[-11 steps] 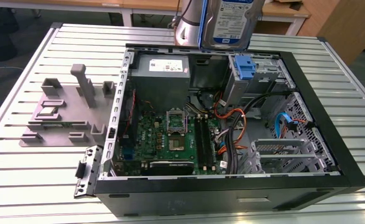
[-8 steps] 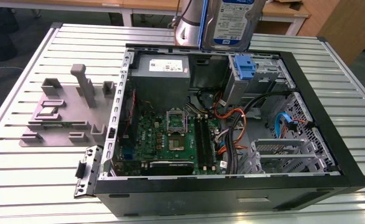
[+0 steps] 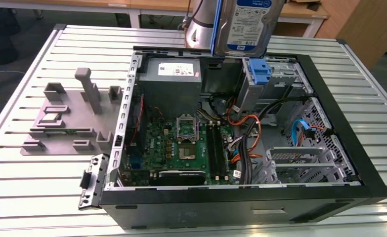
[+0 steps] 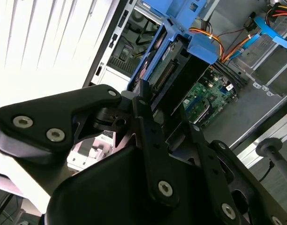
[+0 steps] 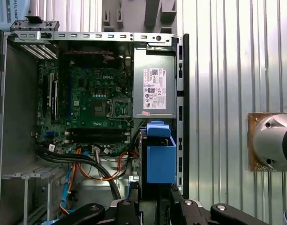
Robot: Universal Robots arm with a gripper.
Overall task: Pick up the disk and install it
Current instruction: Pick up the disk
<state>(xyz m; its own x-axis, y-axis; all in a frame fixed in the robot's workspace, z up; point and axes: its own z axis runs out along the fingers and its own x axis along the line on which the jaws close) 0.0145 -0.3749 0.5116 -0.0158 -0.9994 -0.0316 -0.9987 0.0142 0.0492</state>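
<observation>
A black metal two-finger gripper [image 4: 161, 105] clamps a flat rectangular silver hard drive with blue plastic rails [image 3: 249, 23], upright above an open black metal computer case [image 3: 351, 148].

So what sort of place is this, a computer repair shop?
More likely a robotics lab or test bench: an opened computer case sits on a slatted metal table, a robot arm holds the disk above it, and office desks stand behind.

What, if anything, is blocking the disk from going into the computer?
Nothing I can see. The gripper holds the disk above the open computer case, near the blue latch piece, and the space beneath looks open. The orange cables lie off to the side.
</observation>
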